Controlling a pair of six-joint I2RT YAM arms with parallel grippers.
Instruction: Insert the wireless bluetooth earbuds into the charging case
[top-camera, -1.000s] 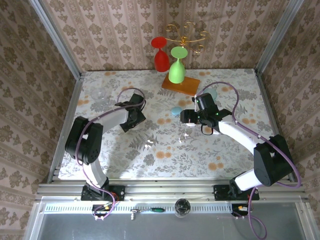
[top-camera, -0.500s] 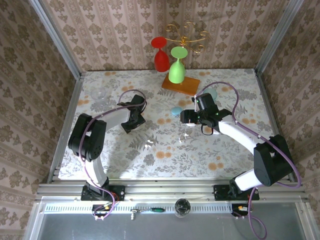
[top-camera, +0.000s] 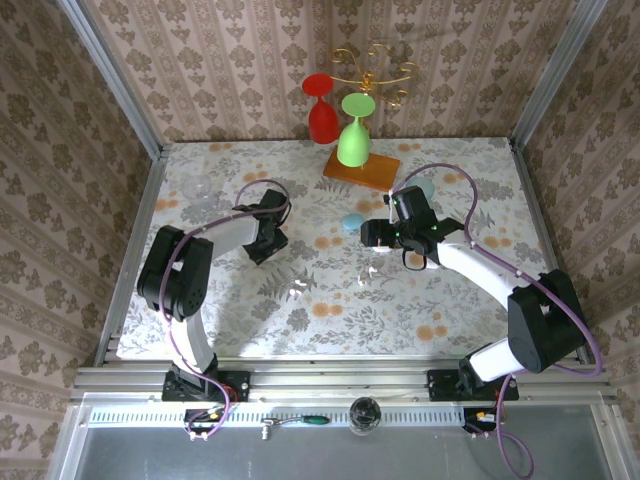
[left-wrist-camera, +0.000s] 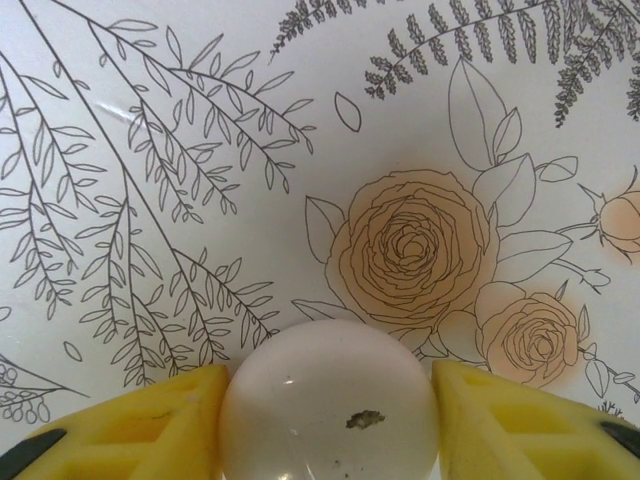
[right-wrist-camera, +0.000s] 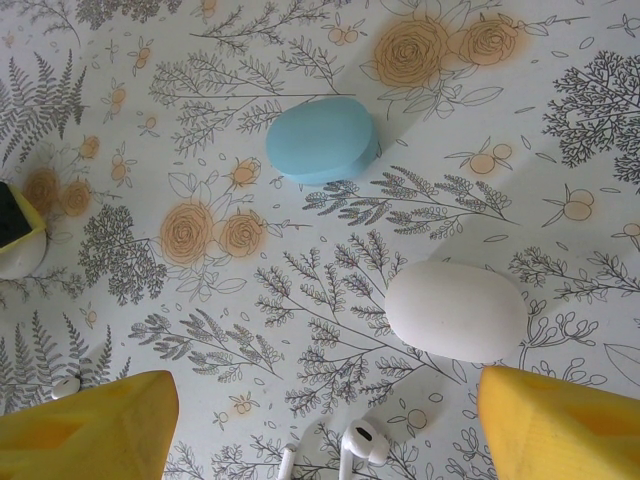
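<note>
In the left wrist view a white rounded charging case (left-wrist-camera: 330, 405) lies on the flowered cloth between my yellow fingers, and both pads touch its sides. The left gripper (top-camera: 266, 241) is shut on it, low over the table's left middle. My right gripper (right-wrist-camera: 325, 430) hangs open above two white earbuds (right-wrist-camera: 362, 443), which lie loose between its fingers (right-wrist-camera: 90, 425). A second white case (right-wrist-camera: 455, 310) sits just beyond them on the right. A light blue case (right-wrist-camera: 322, 140) lies farther off. Another white earbud (right-wrist-camera: 65, 385) lies near the left edge.
A red glass (top-camera: 322, 110) and a green glass (top-camera: 354, 138) hang upside down at the back, the green one over a wooden board (top-camera: 362, 168). Behind them is a gold rack (top-camera: 375, 68). Metal rails (top-camera: 135, 230) edge the table.
The left gripper's jaws have closed in onto the white case, and its arm has shifted slightly. The right arm has not moved.
</note>
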